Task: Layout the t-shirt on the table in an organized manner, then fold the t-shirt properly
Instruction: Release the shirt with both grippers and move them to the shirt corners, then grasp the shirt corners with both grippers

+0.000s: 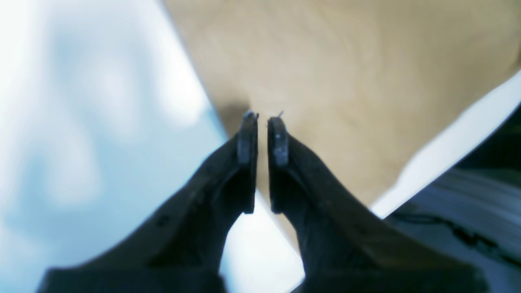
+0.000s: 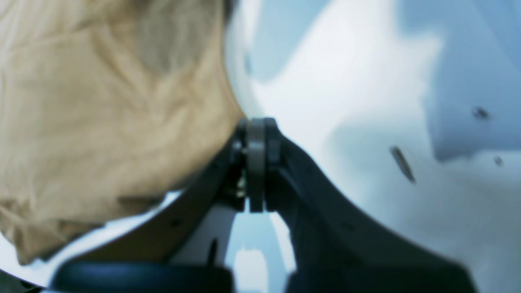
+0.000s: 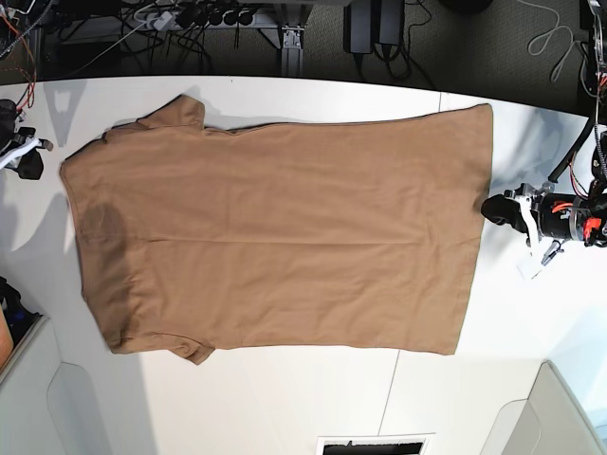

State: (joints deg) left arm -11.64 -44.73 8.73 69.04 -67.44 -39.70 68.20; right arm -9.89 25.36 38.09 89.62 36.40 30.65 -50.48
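Tan-brown cotton covers most of the base view: the t-shirt (image 3: 285, 232) lies spread flat on the table (image 3: 285, 398), its length running left to right. The shoulder end with both short sleeves sits at the left, one sleeve at the upper left and one at the lower left. The straight hem sits at the right. A faint darker patch marks the fabric near the left edge. A thin dark seam line crosses the white tabletop below the shirt.

Left of the shirt in the base view, the right gripper (image 3: 27, 161) stands at the table's edge, just beside the shoulder end. Seen from the right wrist camera, the right gripper (image 2: 256, 122) has its pads pressed flat together with no gap. Wrinkled shirt fabric (image 2: 101, 122) lies well below the fingertips; whether any cloth is pinched between them cannot be told, as the picture is blurred.

Right of the shirt in the base view, the left gripper (image 3: 495, 207) hovers above the hem's edge, its black tip not touching the fabric. Seen from the left wrist camera, the left gripper (image 1: 262, 116) is nearly closed, with a narrow slit between the two pads. The slit holds nothing. Smooth shirt fabric (image 1: 346, 73) lies below the tips, white table (image 1: 447, 146) showing to the right.
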